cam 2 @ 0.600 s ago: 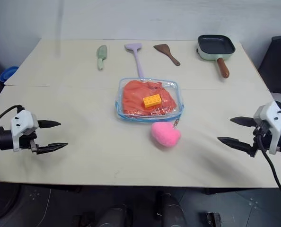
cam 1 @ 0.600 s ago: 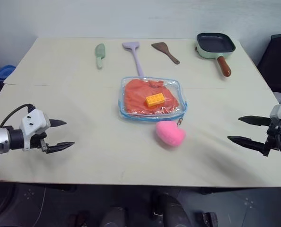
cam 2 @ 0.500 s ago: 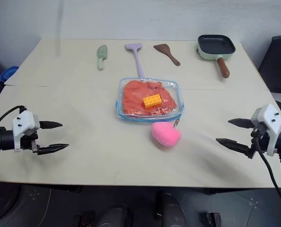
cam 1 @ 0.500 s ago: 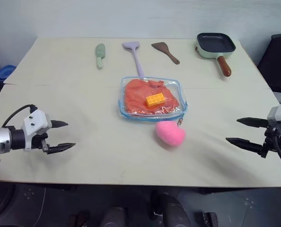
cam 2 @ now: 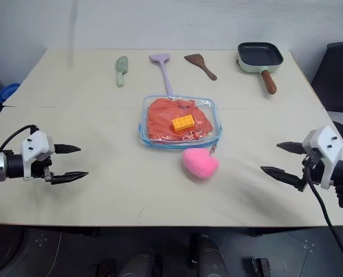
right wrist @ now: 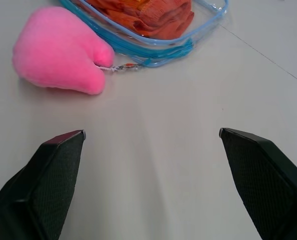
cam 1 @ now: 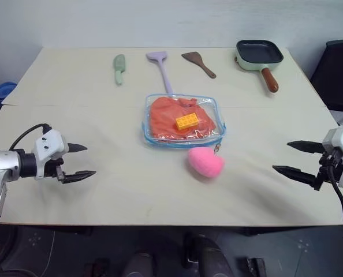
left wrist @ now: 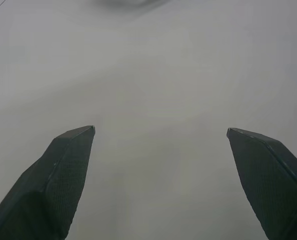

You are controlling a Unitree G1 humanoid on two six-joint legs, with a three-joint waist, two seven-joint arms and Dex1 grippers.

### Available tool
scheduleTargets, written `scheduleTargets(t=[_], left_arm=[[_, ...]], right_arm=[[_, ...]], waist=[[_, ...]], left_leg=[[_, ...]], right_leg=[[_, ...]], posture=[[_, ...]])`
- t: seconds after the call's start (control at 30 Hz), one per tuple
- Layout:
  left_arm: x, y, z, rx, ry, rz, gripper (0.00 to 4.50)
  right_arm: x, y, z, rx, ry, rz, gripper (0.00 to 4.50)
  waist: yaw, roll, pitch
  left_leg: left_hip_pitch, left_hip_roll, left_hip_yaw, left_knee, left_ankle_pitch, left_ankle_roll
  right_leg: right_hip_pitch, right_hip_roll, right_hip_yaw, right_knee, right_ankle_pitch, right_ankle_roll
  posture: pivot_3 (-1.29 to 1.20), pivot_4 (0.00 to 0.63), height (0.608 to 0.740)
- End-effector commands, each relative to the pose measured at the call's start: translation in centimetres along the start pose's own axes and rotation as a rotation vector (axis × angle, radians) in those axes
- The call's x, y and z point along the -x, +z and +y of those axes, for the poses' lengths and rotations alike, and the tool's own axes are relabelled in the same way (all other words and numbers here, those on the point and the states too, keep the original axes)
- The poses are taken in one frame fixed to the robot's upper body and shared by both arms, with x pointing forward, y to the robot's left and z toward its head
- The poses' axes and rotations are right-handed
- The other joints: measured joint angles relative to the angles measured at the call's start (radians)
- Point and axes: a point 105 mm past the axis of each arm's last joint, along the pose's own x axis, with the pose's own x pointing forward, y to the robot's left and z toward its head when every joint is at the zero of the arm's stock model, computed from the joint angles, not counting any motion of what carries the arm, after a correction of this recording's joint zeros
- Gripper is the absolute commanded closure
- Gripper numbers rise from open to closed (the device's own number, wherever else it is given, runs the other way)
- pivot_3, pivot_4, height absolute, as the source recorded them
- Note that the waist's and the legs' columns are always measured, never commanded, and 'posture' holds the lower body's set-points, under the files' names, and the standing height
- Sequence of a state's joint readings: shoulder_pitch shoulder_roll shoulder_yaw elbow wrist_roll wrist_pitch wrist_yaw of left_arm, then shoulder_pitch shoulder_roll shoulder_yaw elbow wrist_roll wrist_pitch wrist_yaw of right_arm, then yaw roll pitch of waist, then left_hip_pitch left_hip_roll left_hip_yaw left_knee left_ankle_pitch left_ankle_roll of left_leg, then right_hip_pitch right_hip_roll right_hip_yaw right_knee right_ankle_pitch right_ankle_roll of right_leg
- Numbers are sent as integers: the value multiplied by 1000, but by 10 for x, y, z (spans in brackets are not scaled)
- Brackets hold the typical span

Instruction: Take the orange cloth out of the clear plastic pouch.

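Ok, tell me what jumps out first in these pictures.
The orange cloth inside the clear pouch at the table's middle, a yellow brick lying on top. A pink plush sits just in front, clipped to the pouch's zipper. Both grippers, left and right, hang open at the table's sides.
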State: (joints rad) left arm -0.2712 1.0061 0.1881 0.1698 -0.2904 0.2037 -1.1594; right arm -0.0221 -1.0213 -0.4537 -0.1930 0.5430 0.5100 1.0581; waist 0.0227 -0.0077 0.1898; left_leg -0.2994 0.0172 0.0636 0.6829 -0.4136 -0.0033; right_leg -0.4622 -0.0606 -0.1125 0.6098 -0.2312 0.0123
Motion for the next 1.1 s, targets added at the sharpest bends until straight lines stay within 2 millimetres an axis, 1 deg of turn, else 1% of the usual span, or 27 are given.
scheduleTargets(t=[0.03, 0.17, 0.27, 0.33, 0.43, 0.6, 0.67, 0.73, 0.8, 0.9, 1.1], left_arm=[[-1, 18, -1, -9, -13, -68, 0], [-10, 32, -1, 1, -31, -135, 0], [-28, 55, -3, -8, -81, -219, 0], [-46, 70, 0, -42, -100, -256, 0], [-78, 97, 6, -102, -127, -308, 0], [-127, 141, 7, -203, -212, -374, 0], [-149, 153, 10, -237, -187, -364, 0], [-169, 160, 17, -261, -115, -330, 0], [-183, 170, 19, -225, -87, -334, 0], [-200, 182, 8, -206, -104, -356, 0], [-222, 182, 0, -161, -66, -327, 0]], right_arm=[[-2, 13, 7, 8, 32, -48, 22], [-8, 18, 11, -1, 28, -76, 22], [-16, 29, 24, -13, 55, -128, 22], [-23, 32, 34, 4, 63, -138, 22], [-35, 39, 41, 55, 24, -147, 22], [-49, 54, 53, 32, -1, -210, 22], [-52, 57, 60, 34, -5, -221, 22], [-54, 60, 66, 33, -5, -235, 22], [-55, 60, 71, 18, -15, -242, 22], [-53, 56, 79, -2, -32, -241, 22], [-50, 53, 86, -36, -64, -250, 22]], waist=[[0, 0, 0], [1, 0, 0], [4, 0, 0], [5, 0, 0], [9, -1, 0], [2, -2, 0], [2, -3, 1], [3, -3, 1], [1, -5, 2], [3, -5, 2], [2, -6, 2]], left_leg=[[0, 0, 0, 0, 0, 0], [0, 0, 0, 1, 0, 0], [0, -1, 1, 1, 0, -1], [0, -1, 0, 2, 1, -1], [0, -2, 0, 3, 1, -1], [-2, -3, 1, 7, 1, -1], [-1, -3, 2, 9, 1, -1], [-2, -4, 3, 11, 1, -1], [-2, -4, 3, 11, 1, 0], [-3, -4, 2, 10, 1, 0], [-3, -4, 1, 11, 1, 1]], right_leg=[[0, 0, 0, 0, 0, 0], [0, 0, 0, 0, 0, 0], [0, 0, 1, 1, 0, 0], [0, 0, 1, 2, 0, 0], [1, 0, 0, 2, 1, 1], [1, 0, 1, 6, 2, 3], [0, 1, 0, 6, 2, 3], [0, 0, -2, 6, 2, 3], [0, 0, -2, 6, 2, 3], [0, 0, -2, 6, 2, 3], [0, 0, -2, 5, 3, 4]], posture=[[0, 150, 740], [0, 150, 740], [0, 150, 740], [0, 150, 740], [0, 150, 740], [0, 150, 740], [0, 150, 740], [0, 150, 740], [0, 150, 740], [0, 150, 740], [0, 150, 740]])
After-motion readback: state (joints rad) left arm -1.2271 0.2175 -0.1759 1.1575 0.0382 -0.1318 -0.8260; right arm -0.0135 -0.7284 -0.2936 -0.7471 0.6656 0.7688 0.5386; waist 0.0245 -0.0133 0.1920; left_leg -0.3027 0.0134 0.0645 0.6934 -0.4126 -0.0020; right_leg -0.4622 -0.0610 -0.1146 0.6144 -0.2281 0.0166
